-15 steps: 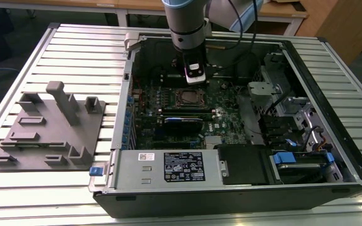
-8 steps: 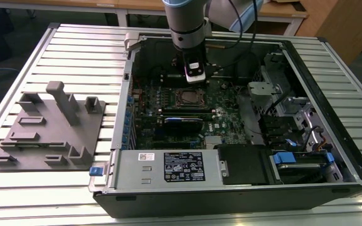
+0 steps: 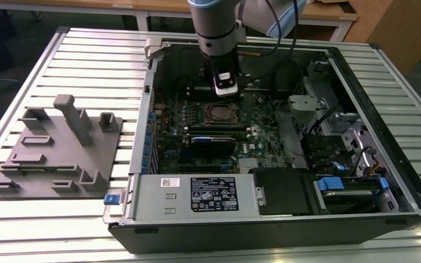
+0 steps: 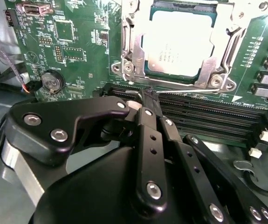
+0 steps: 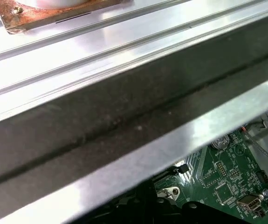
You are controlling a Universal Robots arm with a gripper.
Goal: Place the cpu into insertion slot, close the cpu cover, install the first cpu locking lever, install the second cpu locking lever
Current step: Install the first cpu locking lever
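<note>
- Viewing the second wrist view, I find the cpu (image 4: pixel 179 43) seated in the insertion slot (image 4: pixel 180 79), the cpu cover (image 4: pixel 133 44) closed over it.
- Gripper (image 4: pixel 148 99) fingers are pressed together, tips beside the slot's edge at a thin wire lever (image 4: pixel 189 91).

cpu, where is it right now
The cpu sits in the socket on the green board, under the closed metal cover in the second wrist view, just beyond the shut fingers.

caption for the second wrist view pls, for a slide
Closed gripper poised beside the socket, cpu seated under the cpu cover.
</note>
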